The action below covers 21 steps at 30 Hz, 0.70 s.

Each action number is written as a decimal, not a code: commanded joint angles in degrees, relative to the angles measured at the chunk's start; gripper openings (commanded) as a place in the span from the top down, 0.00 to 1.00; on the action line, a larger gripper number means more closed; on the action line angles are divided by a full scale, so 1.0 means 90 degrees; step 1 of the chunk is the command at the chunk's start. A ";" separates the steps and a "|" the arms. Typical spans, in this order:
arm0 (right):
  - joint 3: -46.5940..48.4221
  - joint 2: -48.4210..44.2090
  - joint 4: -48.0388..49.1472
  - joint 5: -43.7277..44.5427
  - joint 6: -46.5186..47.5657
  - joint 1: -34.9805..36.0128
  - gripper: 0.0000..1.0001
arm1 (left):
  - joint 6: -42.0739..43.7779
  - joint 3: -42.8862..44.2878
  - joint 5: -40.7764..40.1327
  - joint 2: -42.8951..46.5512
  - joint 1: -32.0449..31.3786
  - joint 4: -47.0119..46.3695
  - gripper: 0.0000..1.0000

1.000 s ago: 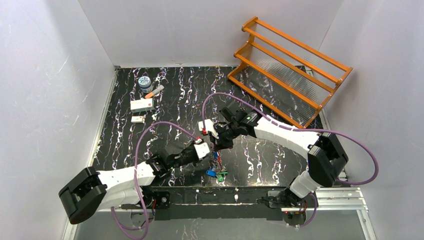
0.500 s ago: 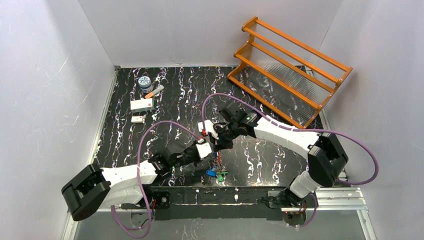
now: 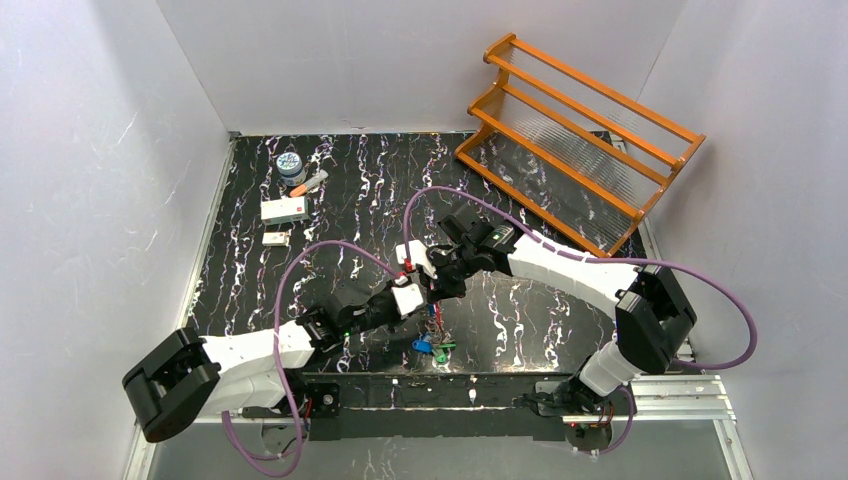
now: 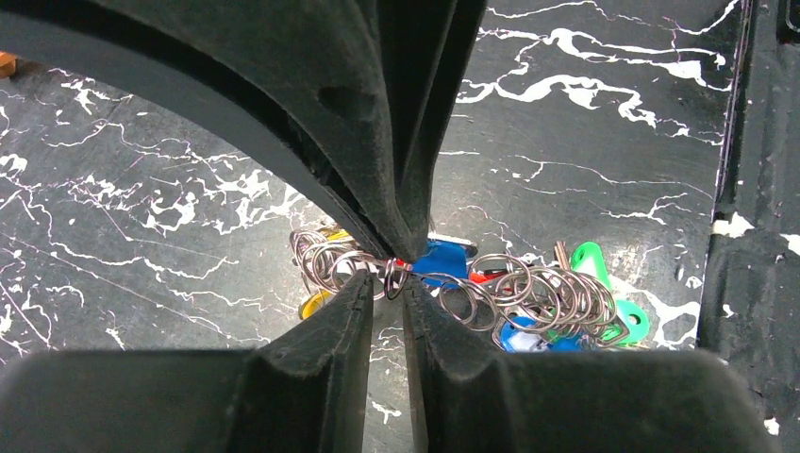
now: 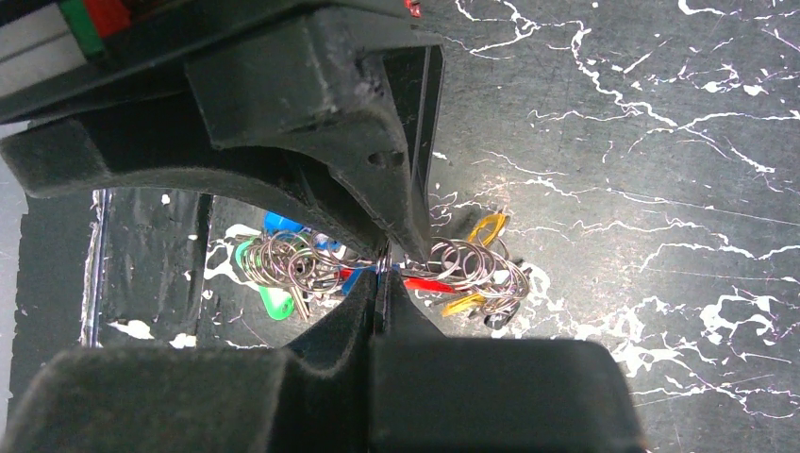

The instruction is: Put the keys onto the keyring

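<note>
My right gripper (image 3: 441, 284) (image 5: 382, 272) is shut on the thin wire of the keyring (image 5: 292, 260), holding it just above the black marbled table (image 3: 350, 190). Several small split rings with green (image 5: 275, 302), blue, red (image 5: 429, 285) and yellow tags hang on both sides of the pinch. A small silver key (image 5: 300, 300) hangs among them. My left gripper (image 3: 422, 298) (image 4: 387, 283) faces it tip to tip, jaws a narrow gap apart, with one small ring (image 4: 394, 276) at the tips. Green and blue tags (image 3: 432, 347) trail on the table.
An orange wooden rack (image 3: 580, 140) stands at the back right. A small tin (image 3: 290, 165), an orange marker (image 3: 310, 183), a white box (image 3: 284, 209) and a small card (image 3: 275, 239) lie at the back left. The base rail (image 3: 470, 385) runs along the near edge.
My left gripper has moved down slightly, its tips still meeting the right gripper. The right gripper has held still with the keyring.
</note>
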<state>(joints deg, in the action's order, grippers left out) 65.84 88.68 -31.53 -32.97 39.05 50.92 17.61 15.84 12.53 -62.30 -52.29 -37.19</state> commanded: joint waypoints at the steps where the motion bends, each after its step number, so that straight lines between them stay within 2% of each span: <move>1: 0.0036 -0.0089 -0.0014 -0.0135 0.0017 0.0073 0.99 | -0.0069 0.0164 -0.0200 0.0236 0.0010 -0.0248 0.80; 9: 0.0057 -0.0079 -0.0022 -0.0135 0.0042 0.0075 0.99 | -0.0064 0.0098 -0.0225 0.0330 0.0008 -0.0243 0.80; 11: 0.0033 -0.0079 -0.0004 -0.0149 0.0037 0.0070 0.99 | -0.0048 0.0086 -0.0196 0.0340 0.0009 -0.0250 0.83; 15: 0.0028 -0.0064 0.0007 -0.0136 0.0041 0.0075 0.99 | -0.0008 0.0086 -0.0105 0.0350 0.0007 -0.0262 1.00; 21: -0.0034 -0.0104 0.0300 0.0096 -0.0203 0.0075 0.98 | -0.0062 0.0011 -0.0114 0.0347 0.0009 -0.0280 1.00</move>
<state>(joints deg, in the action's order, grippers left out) 65.84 88.68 -30.98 -32.27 39.22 51.05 16.93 15.81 11.86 -60.49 -52.31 -37.23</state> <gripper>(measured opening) 0.032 0.017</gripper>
